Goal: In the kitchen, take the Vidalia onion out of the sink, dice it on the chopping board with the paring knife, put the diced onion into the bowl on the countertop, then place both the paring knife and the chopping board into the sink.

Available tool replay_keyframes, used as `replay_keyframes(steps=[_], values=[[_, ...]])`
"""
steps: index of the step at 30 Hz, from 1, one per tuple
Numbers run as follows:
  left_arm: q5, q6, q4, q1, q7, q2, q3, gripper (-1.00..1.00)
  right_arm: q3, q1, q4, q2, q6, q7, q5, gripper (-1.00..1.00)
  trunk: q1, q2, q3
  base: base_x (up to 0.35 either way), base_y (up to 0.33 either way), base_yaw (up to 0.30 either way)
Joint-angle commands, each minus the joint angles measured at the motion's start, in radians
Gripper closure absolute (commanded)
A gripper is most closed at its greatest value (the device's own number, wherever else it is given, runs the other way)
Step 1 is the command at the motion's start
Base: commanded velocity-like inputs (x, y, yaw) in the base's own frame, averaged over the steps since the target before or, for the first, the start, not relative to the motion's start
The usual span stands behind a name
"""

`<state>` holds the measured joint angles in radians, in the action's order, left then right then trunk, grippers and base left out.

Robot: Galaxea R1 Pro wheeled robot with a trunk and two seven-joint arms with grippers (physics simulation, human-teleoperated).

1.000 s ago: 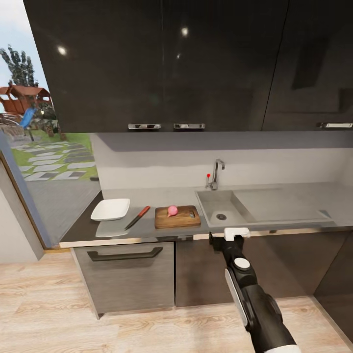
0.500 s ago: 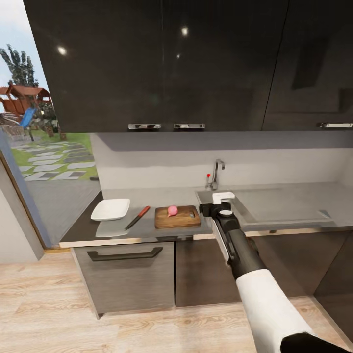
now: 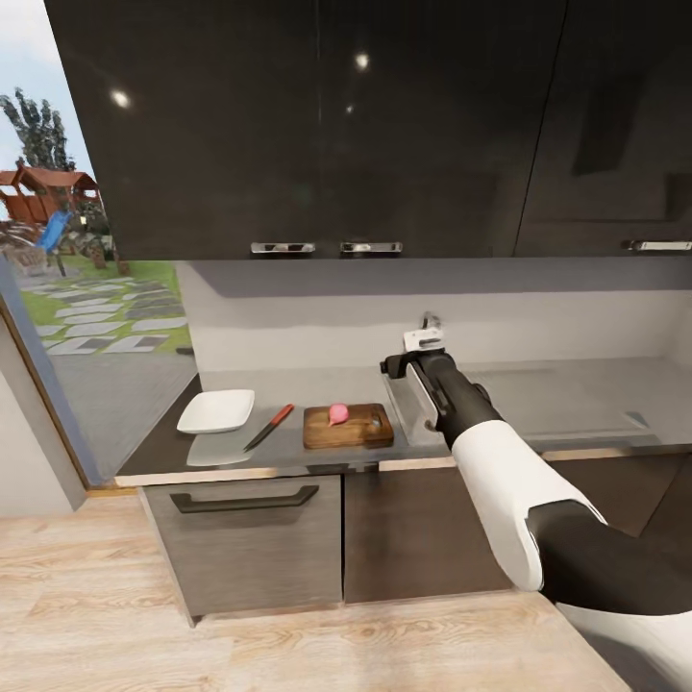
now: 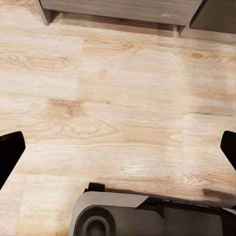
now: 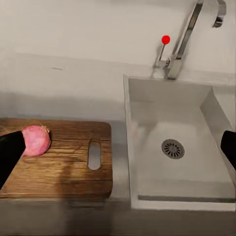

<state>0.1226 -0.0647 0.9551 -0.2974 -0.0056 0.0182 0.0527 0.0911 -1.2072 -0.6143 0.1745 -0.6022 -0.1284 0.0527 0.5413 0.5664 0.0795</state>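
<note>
The pinkish Vidalia onion (image 3: 337, 413) rests on the brown chopping board (image 3: 348, 427), near the end away from its slot hole; the right wrist view shows the onion (image 5: 35, 140) on the board (image 5: 64, 160) beside the sink (image 5: 177, 152). The paring knife (image 3: 269, 427) lies on the countertop (image 3: 288, 447) between the board and the white bowl (image 3: 217, 410). My right gripper (image 3: 415, 348) hangs open and empty above the sink basin (image 3: 408, 413), its fingers (image 5: 10, 152) wide apart. My left gripper (image 4: 118, 150) is open over the wooden floor.
The chrome tap (image 5: 189, 29) and red-tipped knob (image 5: 165, 39) stand at the sink's back edge. The drainboard (image 3: 557, 399) stretches right. Dark wall cabinets (image 3: 336, 125) hang over the counter, a window (image 3: 67, 250) opens at the left, and base cabinets (image 3: 250, 538) stand below.
My right arm has risen from below the counter's front edge, passed over the sink and now reaches higher and further back, near the tap. The objects on the counter have not moved.
</note>
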Motion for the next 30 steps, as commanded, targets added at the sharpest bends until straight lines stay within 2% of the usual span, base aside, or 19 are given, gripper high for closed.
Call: replay_keyframes(steps=[1, 2, 3, 7, 14, 16, 17, 19, 21, 25, 30], values=[[0.009, -0.001, 0.0, 0.0, -0.001, 0.0, 0.001, -1.0, 0.004, -0.002, 0.007, 0.0, -0.012, 0.042, 0.004, -1.0, 0.001, 0.002, 0.002, 0.185, 0.0, 0.0], [0.009, -0.001, -0.001, 0.0, -0.001, 0.001, 0.001, -1.0, 0.005, -0.002, 0.013, 0.0, -0.019, 0.091, 0.004, -1.0, 0.001, 0.002, 0.002, 0.242, 0.0, 0.0], [0.01, -0.001, -0.002, 0.0, -0.002, 0.001, 0.001, -1.0, 0.007, -0.003, 0.017, 0.0, -0.027, 0.199, 0.007, -1.0, 0.001, 0.002, 0.002, 0.303, 0.0, 0.0], [0.011, 0.002, -0.003, 0.0, -0.013, -0.001, 0.0, -1.0, 0.014, -0.002, 0.02, 0.0, -0.032, 0.351, 0.025, -1.0, 0.001, 0.002, 0.002, 0.33, 0.0, 0.0], [0.011, 0.001, -0.003, 0.0, -0.019, -0.001, -0.001, -1.0, 0.033, -0.002, 0.021, -0.003, -0.033, 0.42, 0.036, -1.0, 0.001, 0.002, 0.002, 0.345, 0.0, 0.0], [0.011, 0.001, -0.004, 0.0, -0.019, -0.001, -0.001, -1.0, 0.076, -0.002, 0.02, -0.015, -0.033, 0.486, 0.038, -1.0, 0.001, 0.002, 0.002, 0.346, 0.0, 0.0], [0.011, 0.001, -0.004, 0.0, -0.019, -0.001, -0.001, -1.0, 0.112, -0.002, 0.02, -0.024, -0.033, 0.521, 0.038, -1.0, 0.001, 0.002, 0.002, 0.346, 0.0, 0.0], [0.011, 0.001, -0.007, 0.0, -0.019, -0.001, -0.001, -1.0, 0.161, -0.002, 0.019, -0.032, -0.033, 0.567, 0.038, -1.0, 0.001, 0.002, 0.002, 0.346, 0.0, 0.0], [0.011, 0.0, -0.009, 0.0, -0.019, -0.001, 0.0, -1.0, 0.193, -0.002, 0.018, -0.035, -0.033, 0.598, 0.038, -1.0, 0.001, 0.002, 0.002, 0.346, 0.0, 0.0], [0.011, 0.001, -0.012, 0.0, -0.018, -0.001, 0.0, -1.0, 0.226, -0.002, 0.018, -0.039, -0.033, 0.642, 0.039, -1.0, 0.001, 0.002, 0.002, 0.345, -0.037, 0.0], [0.011, 0.0, -0.017, 0.0, -0.018, -0.001, 0.001, -1.0, 0.237, -0.002, 0.018, -0.042, -0.033, 0.671, 0.039, -1.0, 0.001, 0.002, 0.002, 0.326, -0.127, 0.0]])
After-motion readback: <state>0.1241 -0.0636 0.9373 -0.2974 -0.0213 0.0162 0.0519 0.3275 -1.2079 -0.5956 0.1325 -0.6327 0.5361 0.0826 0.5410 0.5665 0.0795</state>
